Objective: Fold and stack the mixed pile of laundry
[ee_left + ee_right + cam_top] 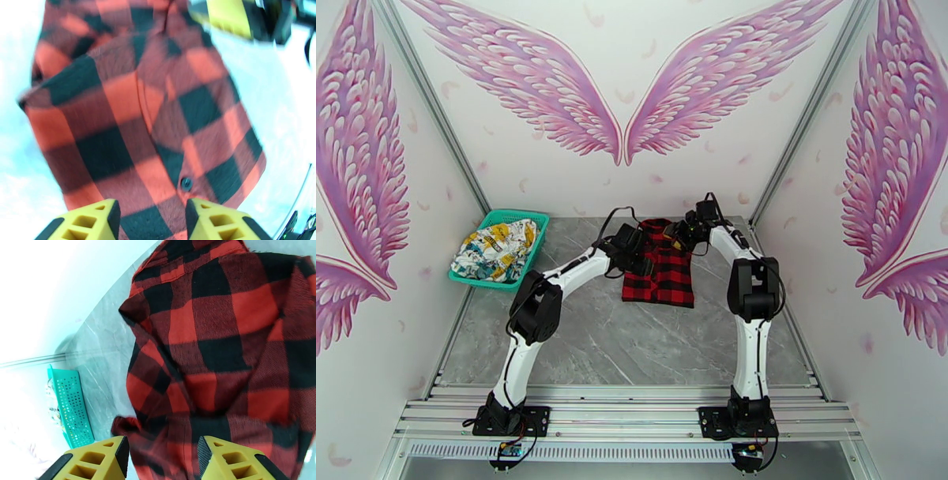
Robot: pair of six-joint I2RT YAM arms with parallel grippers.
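Note:
The red-and-black plaid garment (660, 272) lies spread on the grey table at the back centre, its top edge rumpled. My left gripper (636, 241) hovers at its upper left, and my right gripper (681, 235) at its upper right. In the left wrist view the yellow fingers (98, 219) stand apart over the blurred plaid cloth (150, 110), so the left gripper (152, 209) is open. The right gripper (162, 449) is open too, above the plaid cloth (221, 346). The white cartoon-print garment (496, 249) sits bundled in the basket.
A teal mesh basket (513, 215) stands at the table's back left corner, and its wall (71, 405) shows in the right wrist view. Walls close in the table on three sides. Bare grey tabletop (632, 339) stretches between the plaid garment and the arm bases.

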